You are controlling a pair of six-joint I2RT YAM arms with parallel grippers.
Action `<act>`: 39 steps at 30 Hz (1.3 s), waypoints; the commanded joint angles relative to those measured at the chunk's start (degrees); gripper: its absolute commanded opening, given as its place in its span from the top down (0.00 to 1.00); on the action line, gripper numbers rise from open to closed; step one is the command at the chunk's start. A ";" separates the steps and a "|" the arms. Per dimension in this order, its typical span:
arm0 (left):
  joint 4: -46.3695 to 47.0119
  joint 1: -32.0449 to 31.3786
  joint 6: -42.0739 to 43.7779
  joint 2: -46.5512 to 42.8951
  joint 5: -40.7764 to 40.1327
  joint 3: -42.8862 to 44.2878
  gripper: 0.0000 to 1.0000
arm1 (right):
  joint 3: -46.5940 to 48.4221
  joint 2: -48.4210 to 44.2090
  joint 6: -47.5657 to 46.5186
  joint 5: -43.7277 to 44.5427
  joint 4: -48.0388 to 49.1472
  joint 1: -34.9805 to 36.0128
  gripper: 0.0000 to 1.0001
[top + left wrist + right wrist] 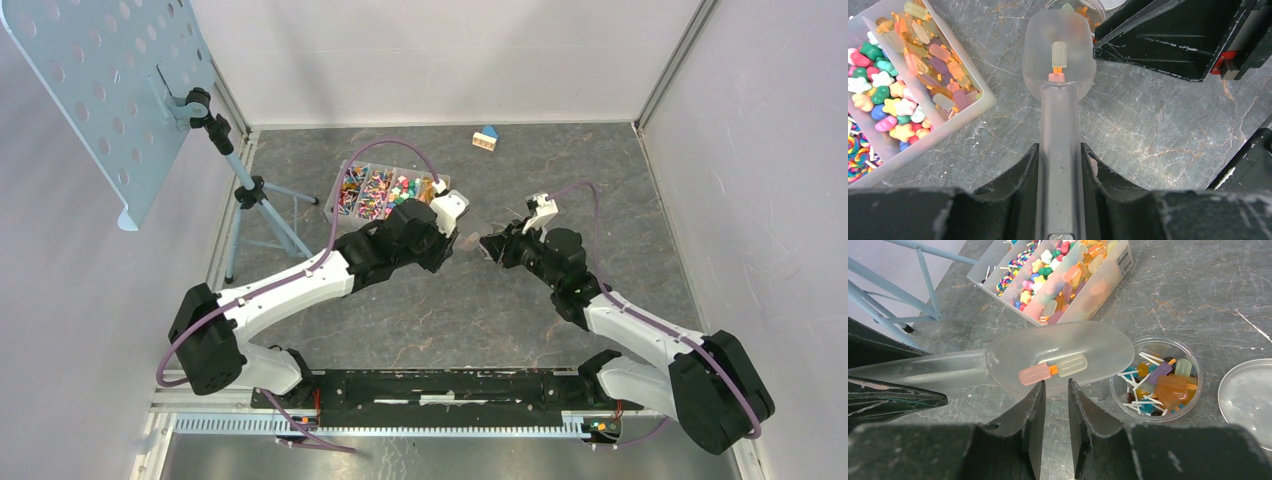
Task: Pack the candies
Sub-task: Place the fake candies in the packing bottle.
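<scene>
Above the grey marbled surface (1198, 300), the left hand (1059, 150) pinches the handle of a frosted plastic scoop (1073, 342); two popsicle-shaped candies (1053, 369), pink and pale yellow, lie in its bowl; the right hand (1055, 385) sits just beside that bowl, fingers slightly parted, holding nothing; more candies fill a round tub (1153, 345) nearby and a divided tray (1098, 290) behind.

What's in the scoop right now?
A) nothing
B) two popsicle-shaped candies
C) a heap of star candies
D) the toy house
B: the scoop, clamped in the left claw, carries only a pink candy and a pale candy, end to end.
</scene>
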 commanded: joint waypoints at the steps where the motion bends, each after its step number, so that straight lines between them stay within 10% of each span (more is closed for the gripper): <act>1: 3.26 -0.31 0.21 -0.04 2.99 4.06 0.98 | 0.82 1.37 -1.32 0.67 2.59 0.19 0.71; 39: -2.37 -0.30 5.05 8.32 2.83 16.12 0.98 | -1.78 2.59 -1.53 0.92 3.85 0.19 0.72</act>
